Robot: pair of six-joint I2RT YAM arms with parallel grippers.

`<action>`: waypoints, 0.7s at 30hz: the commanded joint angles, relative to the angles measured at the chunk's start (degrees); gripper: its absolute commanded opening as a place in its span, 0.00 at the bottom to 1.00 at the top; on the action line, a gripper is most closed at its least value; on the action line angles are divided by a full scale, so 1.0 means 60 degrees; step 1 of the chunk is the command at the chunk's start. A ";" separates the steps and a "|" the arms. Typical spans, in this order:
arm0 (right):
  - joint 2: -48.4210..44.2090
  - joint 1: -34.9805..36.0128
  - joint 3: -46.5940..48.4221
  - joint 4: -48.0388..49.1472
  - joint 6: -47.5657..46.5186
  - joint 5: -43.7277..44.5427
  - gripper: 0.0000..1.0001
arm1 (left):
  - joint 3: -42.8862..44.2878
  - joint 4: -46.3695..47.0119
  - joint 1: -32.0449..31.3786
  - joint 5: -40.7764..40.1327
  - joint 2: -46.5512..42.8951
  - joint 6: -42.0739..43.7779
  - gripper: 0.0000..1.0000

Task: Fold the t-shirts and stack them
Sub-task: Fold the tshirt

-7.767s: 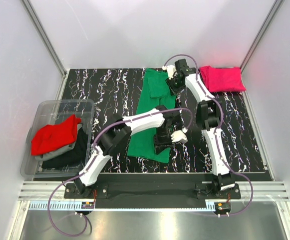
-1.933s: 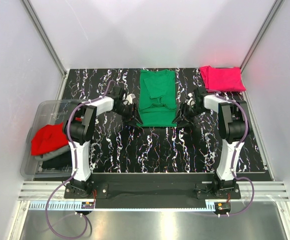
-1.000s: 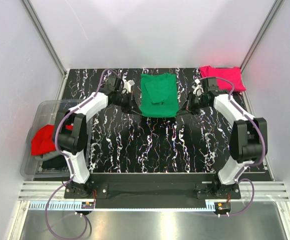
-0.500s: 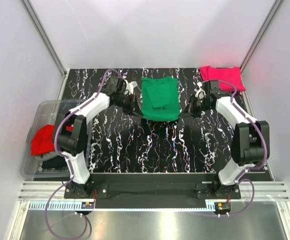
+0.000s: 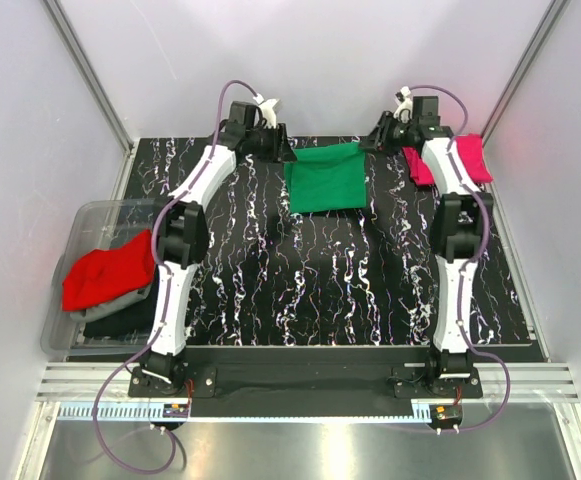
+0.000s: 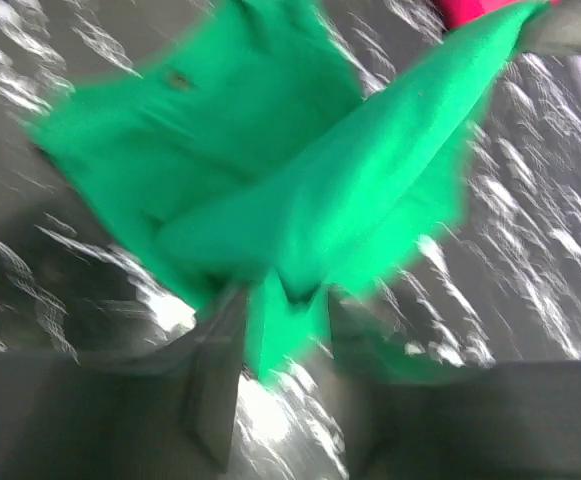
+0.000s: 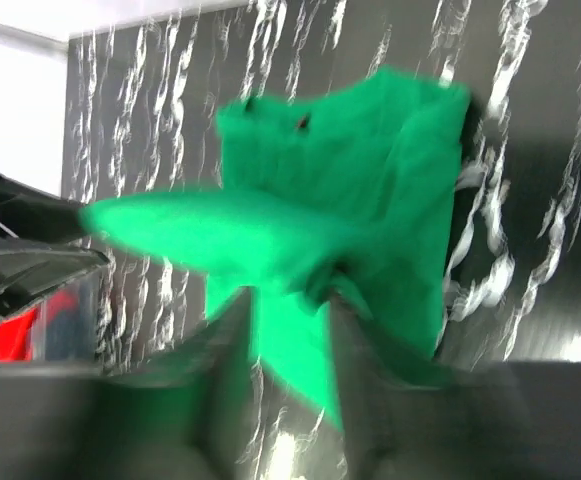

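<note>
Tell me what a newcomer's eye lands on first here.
The bright green shirt stands out, stretched between the left pincer and the right pincer at the far edge of the table. Next come the red shirt in the clear bin on the left and the pink shirt in the far right corner.

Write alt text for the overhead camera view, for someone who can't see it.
The left pincer and right pincer, reaching far forward, each grip a corner of the green t-shirt stretched between them. A pink t-shirt lies far right; a clear bin at left holds a red t-shirt.
</note>
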 commanded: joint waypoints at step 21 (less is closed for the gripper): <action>0.1870 -0.0784 0.0460 0.0228 -0.1343 -0.0985 0.70 | -0.0579 0.0975 0.0236 0.0046 0.0579 -0.0475 0.66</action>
